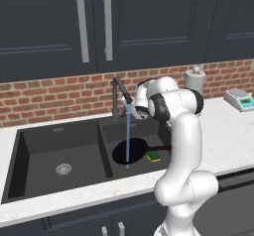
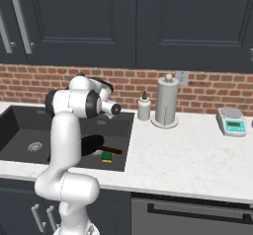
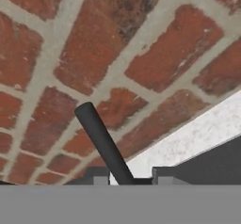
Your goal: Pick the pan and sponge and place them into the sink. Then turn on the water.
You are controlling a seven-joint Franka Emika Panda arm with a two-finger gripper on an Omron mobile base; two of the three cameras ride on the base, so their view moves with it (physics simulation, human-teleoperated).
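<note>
Your gripper (image 3: 132, 180) sits with its fingers apart at the faucet lever (image 3: 102, 143), whose long axis slants up toward the brick wall (image 3: 155, 53). Water (image 1: 128, 136) streams onto the pan (image 1: 130, 150), with the sponge (image 1: 153, 156) just beside it, both in the sink's (image 1: 30, 150) right basin.

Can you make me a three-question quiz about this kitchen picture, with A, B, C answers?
1. Where is the sponge?
A. in the sink, beside the pan
B. on the counter
C. on the scale

2. What colour is the water?
A. red
B. bright blue
C. white

3. What is the faucet doing?
A. running
B. off
C. lying in the basin

Answers: 1 A, the green and yellow block lies in the right basin next to the black pan. 2 B, a thin blue stream. 3 A, the stream falls from the spout onto the pan.
</note>
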